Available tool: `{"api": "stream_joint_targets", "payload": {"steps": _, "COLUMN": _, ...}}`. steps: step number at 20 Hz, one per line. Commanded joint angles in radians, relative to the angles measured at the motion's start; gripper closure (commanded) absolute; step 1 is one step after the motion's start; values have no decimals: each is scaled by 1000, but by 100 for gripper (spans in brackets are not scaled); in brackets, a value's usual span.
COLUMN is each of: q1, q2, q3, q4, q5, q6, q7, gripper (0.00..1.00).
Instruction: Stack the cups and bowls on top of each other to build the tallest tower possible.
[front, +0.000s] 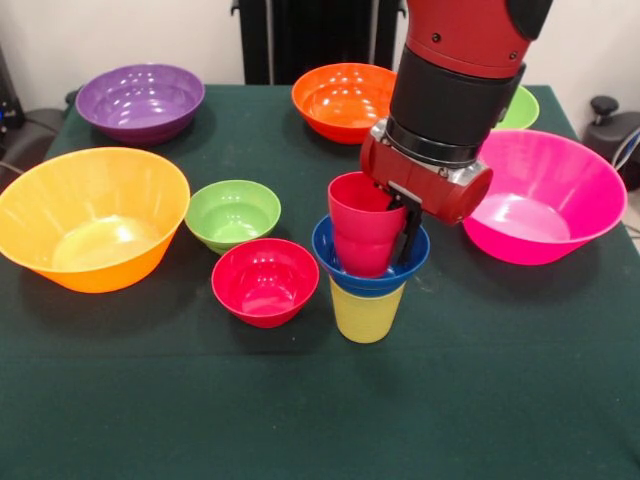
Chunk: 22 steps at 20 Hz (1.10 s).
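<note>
Two ribbed plastic cups, one red and one yellow. Eight glossy round plastic bowls: purple, two orange, two green, pink, red, blue.

One raised camera looks down across the green counter at close range, facing the red and black arm (it drops in from the top edge), with the counter's far edge in view.

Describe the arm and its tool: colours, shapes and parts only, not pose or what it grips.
The arm is a thick round limb with a glossy red shell. Below it sits a wide black cylindrical band, then a thin metallic ring. Under that, a red rounded wrist block carries small silver screws. The tool is black, with slim dark fingers. No loose cables or markings show.
</note>
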Motion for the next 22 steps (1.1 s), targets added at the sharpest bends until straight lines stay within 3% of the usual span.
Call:
{"api": "stream_joint_targets", "payload": {"steps": 1, "q1": 29, "q2": 6, "q3": 50, "q4": 98, "q5": 24, "q6": -53, "q7": 163, "gripper": 100}}
{"api": "stream_joint_targets", "payload": {"steps": 15, "q1": 33, "q2": -10, "q3": 40, "q4": 145, "q5": 22, "q6": -87, "q7": 146, "gripper": 100}}
{"api": "stream_joint_targets", "payload": {"steps": 22, "q1": 21, "q2": 4, "q3": 39, "q4": 112, "q5": 27, "q6": -83, "q7": 129, "gripper": 100}}
